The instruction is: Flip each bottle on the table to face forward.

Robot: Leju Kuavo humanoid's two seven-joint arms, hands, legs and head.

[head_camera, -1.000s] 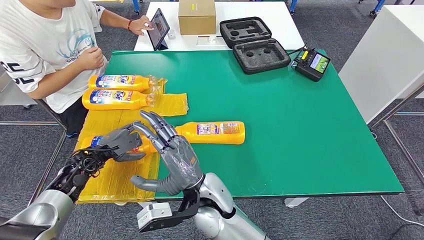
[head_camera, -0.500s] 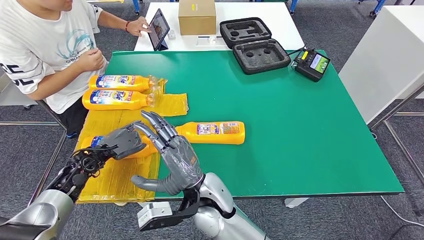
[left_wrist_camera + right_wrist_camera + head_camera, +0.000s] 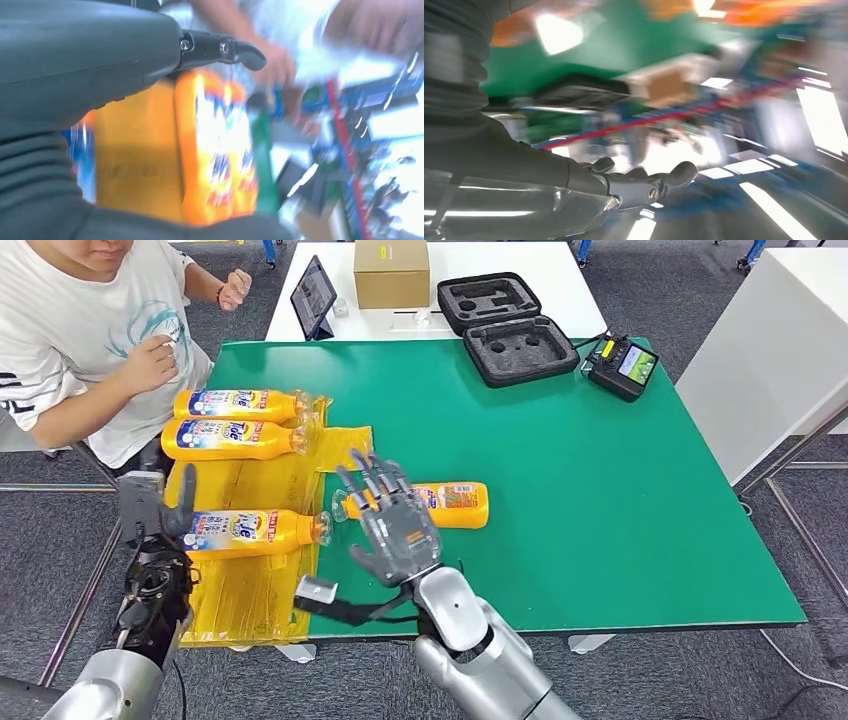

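orange bottle (image 3: 255,529) near the left edge of the green table (image 3: 620,500) now lies on the yellow sheet (image 3: 250,585) with its printed label up; half a second ago my left hand (image 3: 150,508) covered it, and that hand has since pulled back to the bottle's base end, upright, fingers apart, gripping nothing as far as i can judge. i read this as that bottle's flip done. my right hand (image 3: 392,522) has moved forward and now hovers open, fingers spread, over the neck end of the next bottle (image 3: 455,504), which lies near the table's middle, just off the sheet. i judge this one to be the next step. two more bottles (image 3: 235,422) lie side by side toward the far left corner, labels showing, near a seated person (image 3: 70,340). hidden or unclear: the right hand covers part of that bottle's label, so i cannot tell its facing or whether fingers touch it. both wrist views are motion-blurred; the left one gives orange shapes beyond the thumb, nothing finer.
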